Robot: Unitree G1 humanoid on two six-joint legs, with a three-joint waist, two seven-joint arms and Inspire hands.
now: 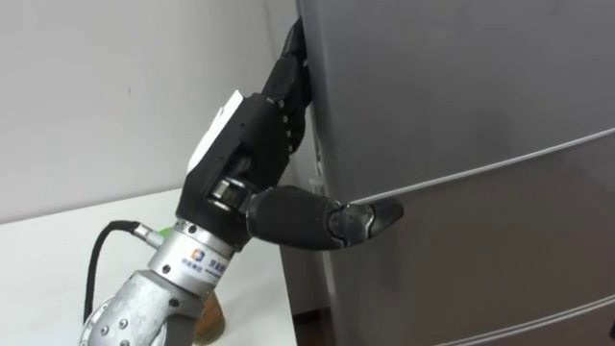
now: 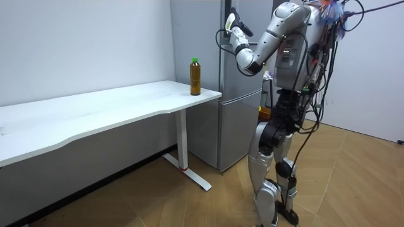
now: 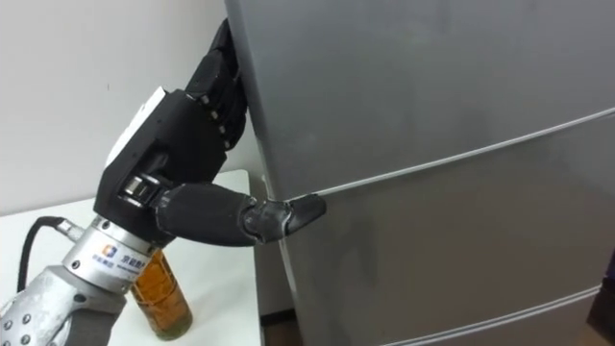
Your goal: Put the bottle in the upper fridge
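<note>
The bottle, amber liquid with a green cap, stands upright on the white table's corner nearest the fridge; its lower body shows under my left forearm. I stand in front of the grey fridge. My left hand is raised to the left edge of the upper door. Its fingers hook round that edge and the thumb lies across the door's front, just above the seam to the lower door. The door looks closed.
The table's corner sits close to the fridge's left side, with a narrow gap between them. A white wall stands behind the table. In the room view there is open wooden floor around my feet.
</note>
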